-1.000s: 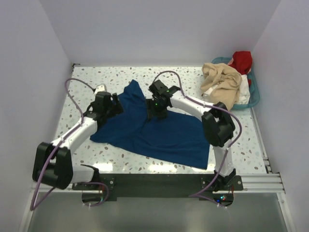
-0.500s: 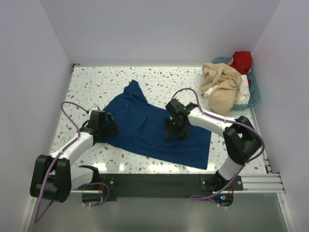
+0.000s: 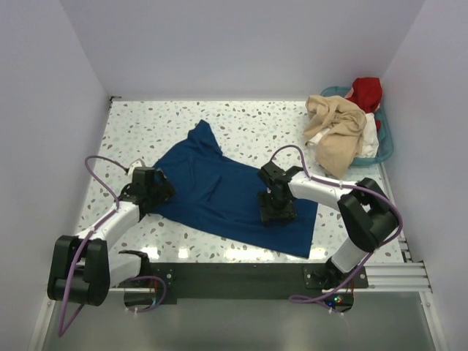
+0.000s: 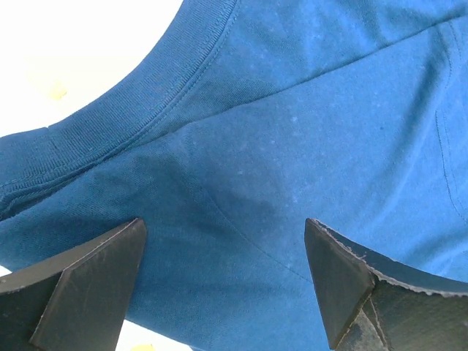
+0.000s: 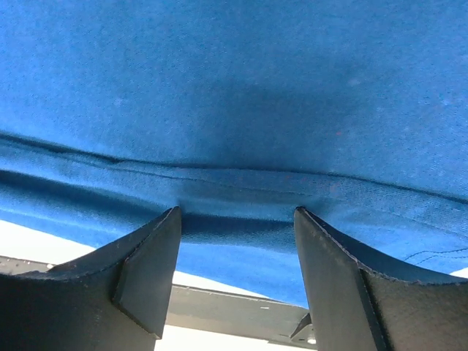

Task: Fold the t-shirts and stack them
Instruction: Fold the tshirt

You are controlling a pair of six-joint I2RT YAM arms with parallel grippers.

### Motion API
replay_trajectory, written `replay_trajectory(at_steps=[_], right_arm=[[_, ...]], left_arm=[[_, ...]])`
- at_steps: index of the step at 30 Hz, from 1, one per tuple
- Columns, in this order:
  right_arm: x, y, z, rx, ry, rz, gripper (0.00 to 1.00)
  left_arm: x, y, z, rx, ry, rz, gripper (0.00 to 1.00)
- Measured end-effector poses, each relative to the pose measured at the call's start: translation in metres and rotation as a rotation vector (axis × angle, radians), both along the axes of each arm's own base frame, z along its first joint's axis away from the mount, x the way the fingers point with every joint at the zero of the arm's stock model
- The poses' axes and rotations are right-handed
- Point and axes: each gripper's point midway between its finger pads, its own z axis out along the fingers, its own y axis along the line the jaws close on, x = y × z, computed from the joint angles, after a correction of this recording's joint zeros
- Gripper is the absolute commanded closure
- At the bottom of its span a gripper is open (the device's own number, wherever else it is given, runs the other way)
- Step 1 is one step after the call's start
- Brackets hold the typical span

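A dark navy t-shirt [image 3: 219, 186] lies spread on the speckled table, one sleeve pointing toward the back. My left gripper [image 3: 151, 189] sits at the shirt's left edge. In the left wrist view it [image 4: 223, 234] is open wide just above the cloth [image 4: 292, 110], near the ribbed collar [image 4: 146, 102]. My right gripper [image 3: 277, 210] is over the shirt's near right part. Its wrist view shows it [image 5: 238, 216] open, tips down on the cloth beside the stitched hem [image 5: 241, 183]. Neither holds anything.
A teal basket [image 3: 388, 140] stands at the back right. A beige t-shirt [image 3: 336, 131] hangs over its rim, with a red one [image 3: 365, 91] and a white one [image 3: 371, 135] behind it. Walls enclose the table on three sides. A black rail [image 5: 241, 314] runs along the near edge.
Both arms have drawn back toward the near edge. The right gripper went from the shirt's middle to its near right part; the left moved nearer and slightly left. The shirt lies flatter.
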Motion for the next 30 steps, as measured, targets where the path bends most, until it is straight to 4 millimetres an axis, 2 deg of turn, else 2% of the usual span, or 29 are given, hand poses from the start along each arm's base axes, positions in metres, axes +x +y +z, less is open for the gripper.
replay_trajectory(at_steps=[13, 17, 19, 22, 25, 27, 30], right_arm=[[0.006, -0.009, 0.0, -0.034, -0.016, -0.04, 0.31], [0.009, -0.013, 0.008, -0.056, -0.026, -0.02, 0.3], [0.016, -0.012, 0.019, -0.053, -0.048, -0.008, 0.3], [0.034, -0.005, 0.041, -0.038, -0.11, 0.004, 0.28], [0.049, 0.001, 0.054, -0.02, -0.161, 0.004, 0.28], [0.054, 0.0, 0.055, -0.016, -0.171, -0.003, 0.28], [0.058, 0.0, 0.047, -0.022, -0.157, -0.013, 0.28]], left_arm=[[-0.006, 0.011, 0.001, 0.043, 0.014, 0.041, 0.04], [-0.011, 0.015, 0.005, 0.069, 0.032, 0.026, 0.05], [-0.006, 0.015, 0.015, 0.074, 0.014, 0.017, 0.05], [0.011, 0.012, 0.04, 0.08, -0.047, -0.004, 0.05], [0.031, -0.001, 0.062, 0.067, -0.126, -0.048, 0.05], [0.042, -0.014, 0.065, 0.046, -0.148, -0.094, 0.05], [0.053, -0.039, 0.051, -0.002, -0.134, -0.172, 0.05]])
